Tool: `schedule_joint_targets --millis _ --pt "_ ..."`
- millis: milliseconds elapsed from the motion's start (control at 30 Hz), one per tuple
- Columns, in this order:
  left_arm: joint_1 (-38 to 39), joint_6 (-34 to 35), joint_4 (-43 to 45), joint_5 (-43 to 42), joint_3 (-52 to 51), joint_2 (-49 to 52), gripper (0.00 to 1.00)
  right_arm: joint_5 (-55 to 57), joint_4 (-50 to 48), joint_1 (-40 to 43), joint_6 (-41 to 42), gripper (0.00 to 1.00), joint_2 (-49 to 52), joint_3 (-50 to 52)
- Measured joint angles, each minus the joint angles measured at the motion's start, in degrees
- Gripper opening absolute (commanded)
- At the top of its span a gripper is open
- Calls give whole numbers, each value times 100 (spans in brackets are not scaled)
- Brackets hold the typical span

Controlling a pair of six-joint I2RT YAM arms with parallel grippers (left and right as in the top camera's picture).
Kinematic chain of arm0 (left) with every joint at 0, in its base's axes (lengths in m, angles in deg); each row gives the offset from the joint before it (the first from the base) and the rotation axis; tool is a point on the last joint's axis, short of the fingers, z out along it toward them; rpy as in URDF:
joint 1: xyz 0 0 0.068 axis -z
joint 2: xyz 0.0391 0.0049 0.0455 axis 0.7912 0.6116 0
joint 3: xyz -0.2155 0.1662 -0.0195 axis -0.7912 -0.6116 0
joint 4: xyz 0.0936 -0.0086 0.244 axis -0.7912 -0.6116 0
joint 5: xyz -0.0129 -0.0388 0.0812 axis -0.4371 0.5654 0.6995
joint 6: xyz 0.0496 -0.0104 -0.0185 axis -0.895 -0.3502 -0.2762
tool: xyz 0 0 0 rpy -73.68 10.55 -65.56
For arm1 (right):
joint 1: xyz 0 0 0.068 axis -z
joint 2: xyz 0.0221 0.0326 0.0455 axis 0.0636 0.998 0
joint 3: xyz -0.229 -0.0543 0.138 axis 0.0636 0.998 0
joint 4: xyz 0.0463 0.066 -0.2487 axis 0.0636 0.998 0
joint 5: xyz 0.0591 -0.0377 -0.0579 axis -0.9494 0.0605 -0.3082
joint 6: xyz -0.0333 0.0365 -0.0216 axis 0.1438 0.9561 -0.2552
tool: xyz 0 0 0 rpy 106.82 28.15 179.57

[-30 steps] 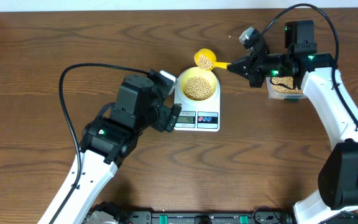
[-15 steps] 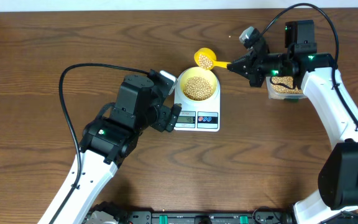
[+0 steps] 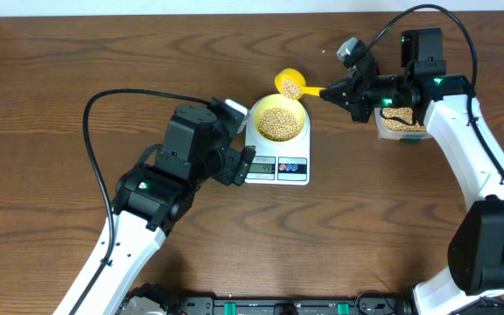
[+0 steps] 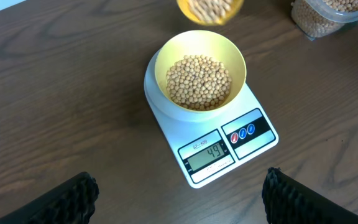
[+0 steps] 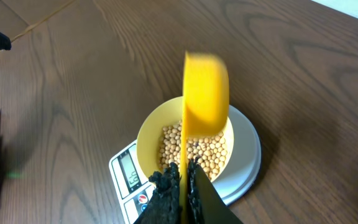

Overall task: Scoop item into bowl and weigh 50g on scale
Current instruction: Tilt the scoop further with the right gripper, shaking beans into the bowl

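Overhead: my right claw [image 3: 330,91] was clamped on the handle of the scoop [image 3: 289,85], which hung just past the far rim of the bowl [image 3: 253,115] with plenty of beans [image 3: 277,123] left in its cup. The bowl sat on the scale [image 3: 301,175], and the tub [image 3: 400,125] of spare beans stood near my right wrist. My left claw [image 3: 239,166] hovered beside the scale's left edge, fingers apart, holding nothing.

Left wrist: my two fingers [image 4: 73,198] stood wide at the bottom corners, well clear of the scale [image 4: 248,99]. The bowl [image 4: 161,61] was centred on the platform with a thick layer of beans [image 4: 199,82] in it, and the display [image 4: 207,154] showed 49. I judged only a bean or two was wanted. The scoop [image 4: 210,9] peeked in at the top edge.

Right wrist: my claw [image 5: 184,180] pinched the thin handle edge-on, with the scoop [image 5: 207,93] tipped over the bowl [image 5: 144,134] and the scale [image 5: 246,163] under it.

The beans looked hard, light and round, so I expected them to roll and bounce rather than pour evenly. A slight tilt or tap should shed them singly. The scoop seemed stiff, light plastic, best held far back on the handle. The bowl looked slick and light, and any touch would upset the reading.
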Motion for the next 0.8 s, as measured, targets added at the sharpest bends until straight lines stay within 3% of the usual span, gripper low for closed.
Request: schedule_joint_targets --millis 433,800 --pt "0 0 0 0 0 0 87 0 0 0 4 1 0 0" --pt "0 0 0 0 0 0 86 0 -299 7 697 1 0 2"
